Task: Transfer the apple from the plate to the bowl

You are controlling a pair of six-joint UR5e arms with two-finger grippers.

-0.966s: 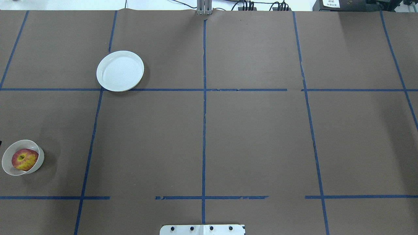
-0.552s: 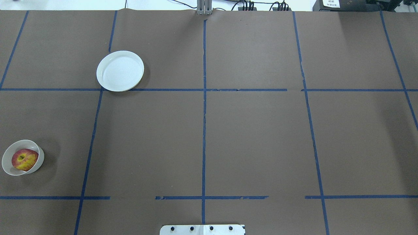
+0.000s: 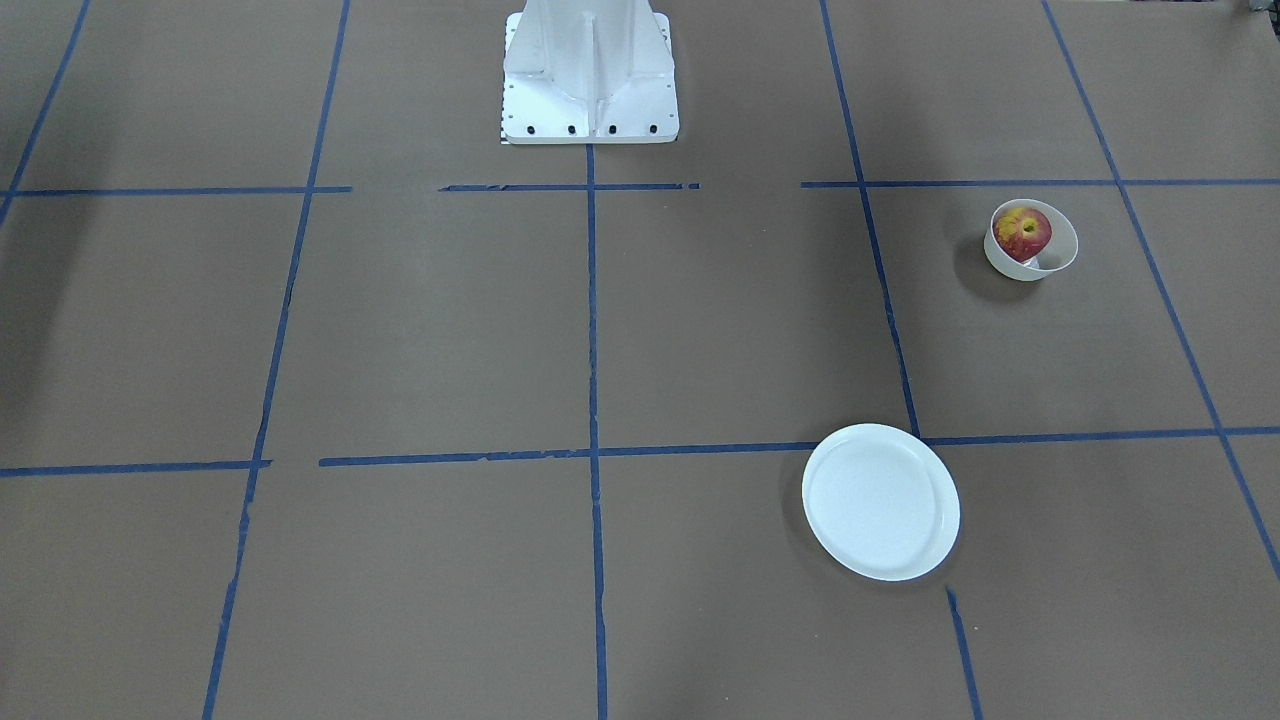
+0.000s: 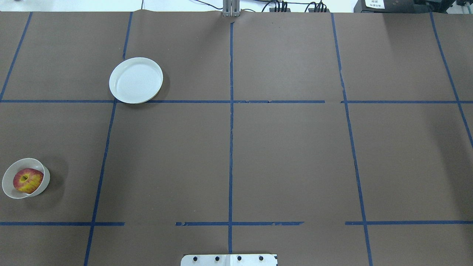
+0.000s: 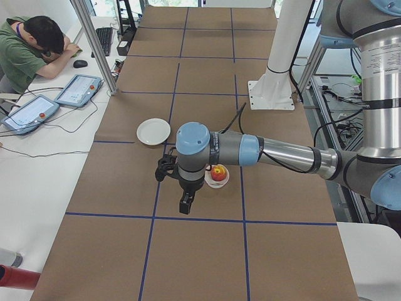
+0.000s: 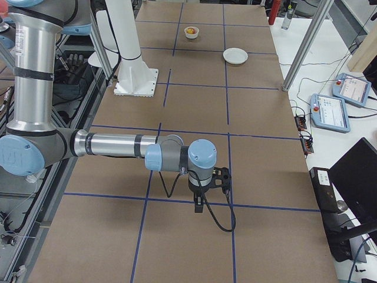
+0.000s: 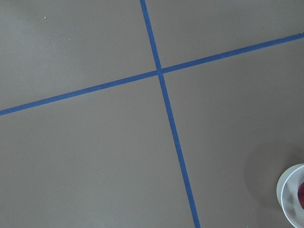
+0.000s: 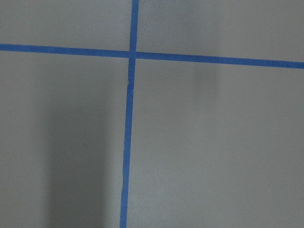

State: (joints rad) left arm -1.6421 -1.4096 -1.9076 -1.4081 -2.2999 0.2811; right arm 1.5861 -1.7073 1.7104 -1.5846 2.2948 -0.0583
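1. The apple sits inside the bowl with its stem dimple up. The bowl stands close to the left edge of the table, on the robot's half
2. The plate lies flat toward the far, operators' edge, in the left half of the table and well apart from the bowl
3. The overhead and front-facing views give me both dishes but neither arm; only the two side cameras carry the arms
4. From the left end I see the left gripper hanging point-down above the table just beside the bowl, on the side toward the left edge, clear of bowl and apple. It is parted
5. From the right end I see the right gripper pointing down above the table near the right edge, well apart from both dishes. It is parted too
6. The left wrist camera catches a sliver of the bowl's rim in its lower right corner and a crossing of blue tape lines. The right wrist camera shows only tape and brown paper
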